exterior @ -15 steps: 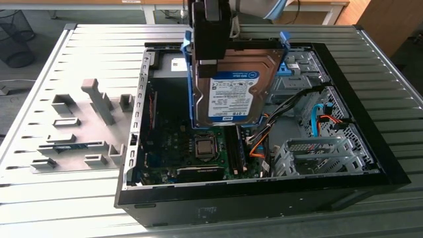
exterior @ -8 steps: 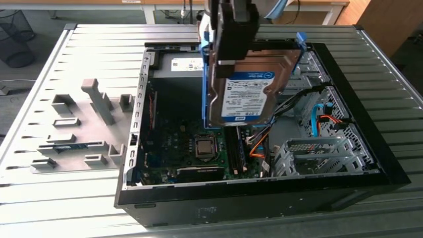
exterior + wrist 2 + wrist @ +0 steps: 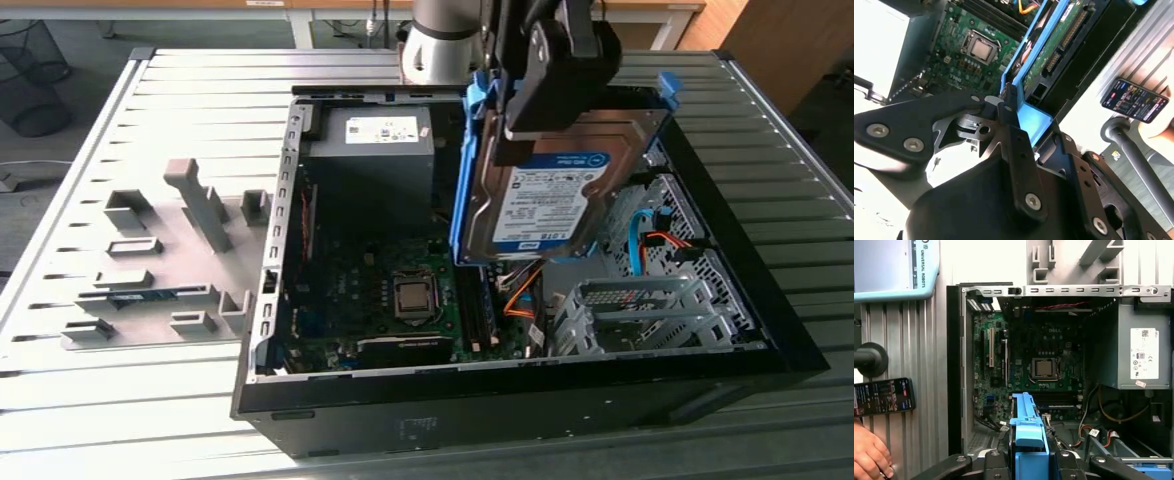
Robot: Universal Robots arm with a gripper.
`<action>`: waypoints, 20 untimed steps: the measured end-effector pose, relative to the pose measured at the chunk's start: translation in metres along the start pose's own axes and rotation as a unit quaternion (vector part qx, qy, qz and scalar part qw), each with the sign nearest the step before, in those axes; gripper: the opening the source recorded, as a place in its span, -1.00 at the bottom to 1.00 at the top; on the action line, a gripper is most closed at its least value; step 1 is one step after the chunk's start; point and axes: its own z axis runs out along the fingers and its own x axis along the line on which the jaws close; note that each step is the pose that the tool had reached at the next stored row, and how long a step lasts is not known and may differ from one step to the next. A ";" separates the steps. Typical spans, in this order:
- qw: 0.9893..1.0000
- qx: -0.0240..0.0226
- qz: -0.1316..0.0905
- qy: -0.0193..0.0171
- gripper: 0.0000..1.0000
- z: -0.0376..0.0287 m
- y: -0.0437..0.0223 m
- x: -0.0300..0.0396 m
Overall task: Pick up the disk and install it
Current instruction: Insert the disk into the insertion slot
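Closest to our wrist cameras is the gripper. We see its black fingers pressed in from both sides on the blue carrier that frames the disk, so the grip is closed firmly on the disk. In the exterior view the disk hangs steeply tilted, its label toward us, over the open computer case; we cannot tell whether its lower edge touches anything inside. We take the processor socket on the motherboard as the centre of our dial in that view. From there the disk sits at about one o'clock, the grey power-supply box is near twelve, and the metal drive cage is at three, with orange cables between socket and cage. Out at nine o'clock, beyond the case wall, a grey fixture stands on the slatted table. In the first wrist view a person holds a phone just beside the case.
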 end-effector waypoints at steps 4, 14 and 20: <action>1.000 0.000 0.000 0.000 -0.27 0.0009 -0.0009 0.0086; 1.000 -0.001 0.000 0.000 -0.27 0.0056 -0.0319 0.0149; 1.000 -0.003 0.000 0.000 -0.27 0.0078 -0.0556 0.0149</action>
